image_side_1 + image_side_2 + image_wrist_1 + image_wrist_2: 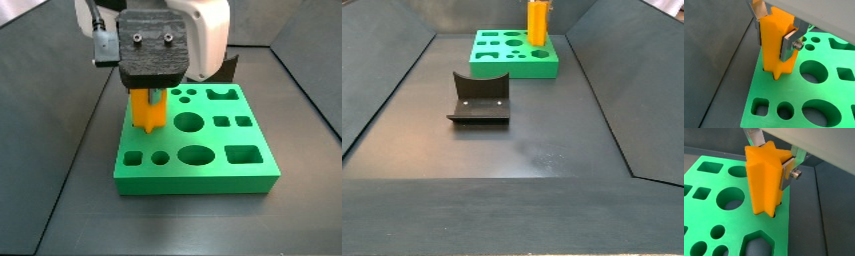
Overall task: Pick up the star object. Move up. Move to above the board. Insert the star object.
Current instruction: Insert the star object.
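My gripper point(151, 88) is shut on the star object point(150, 112), a tall bright-orange ridged prism held upright. In both wrist views the silver fingers point(788, 44) point(787, 174) clamp its upper sides. Its lower end point(775, 74) meets the top of the green board point(817, 95) close to one edge, where a star hole lies. I cannot tell how deep it sits. The board point(201, 165) shows round, square and oval holes. In a side view the star object point(539, 22) stands on the board point(509, 60) midway along its right edge; the gripper is cut off above.
The dark fixture point(480, 97) stands on the dark floor in front of the board, apart from it; part of it shows behind my gripper point(227, 68). Sloping dark walls point(382, 90) close in the floor on both sides.
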